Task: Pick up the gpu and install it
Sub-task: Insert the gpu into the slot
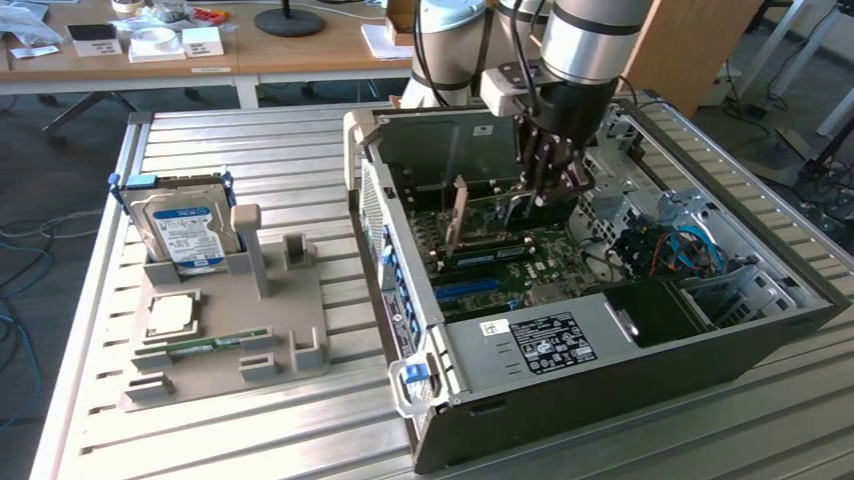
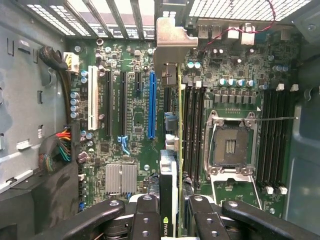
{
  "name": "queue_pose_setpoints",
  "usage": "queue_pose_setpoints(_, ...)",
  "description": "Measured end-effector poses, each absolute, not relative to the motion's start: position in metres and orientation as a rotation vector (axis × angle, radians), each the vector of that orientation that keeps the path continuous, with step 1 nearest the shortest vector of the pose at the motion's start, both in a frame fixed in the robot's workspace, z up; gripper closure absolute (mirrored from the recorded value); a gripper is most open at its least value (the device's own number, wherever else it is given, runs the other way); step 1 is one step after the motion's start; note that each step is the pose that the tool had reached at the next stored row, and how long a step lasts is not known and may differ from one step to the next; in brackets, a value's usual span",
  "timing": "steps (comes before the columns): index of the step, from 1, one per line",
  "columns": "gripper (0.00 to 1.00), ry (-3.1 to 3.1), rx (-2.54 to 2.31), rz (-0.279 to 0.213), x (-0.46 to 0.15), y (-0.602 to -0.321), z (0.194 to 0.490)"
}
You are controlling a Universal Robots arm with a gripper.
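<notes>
Black-shrouded gpu (image 2: 169,175) sits gripped in the hand (image 2: 172,217) (edge-on).

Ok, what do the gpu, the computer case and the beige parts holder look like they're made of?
The gpu: green circuit board edge, black probably plastic shroud, dull silvery metal end bracket. The computer case: matte grey sheet metal, going by its punched vents and folded edges. The parts holder: beige, matte, likely plastic, given its uniform colour and blocky posts.

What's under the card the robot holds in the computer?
The green motherboard, with its blue slot beside the gpu. The strip straight beneath the card is covered by it.
</notes>
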State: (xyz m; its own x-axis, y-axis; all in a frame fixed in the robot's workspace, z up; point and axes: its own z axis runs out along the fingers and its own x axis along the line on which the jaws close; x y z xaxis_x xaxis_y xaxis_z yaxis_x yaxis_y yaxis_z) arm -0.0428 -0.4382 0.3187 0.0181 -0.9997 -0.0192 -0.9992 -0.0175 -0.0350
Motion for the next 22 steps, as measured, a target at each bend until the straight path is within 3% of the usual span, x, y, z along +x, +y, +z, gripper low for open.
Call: queue_pose_setpoints(22, 0.73, 2.162, -2.225, -0.016, -0.0467, -0.4459, 0.3114)
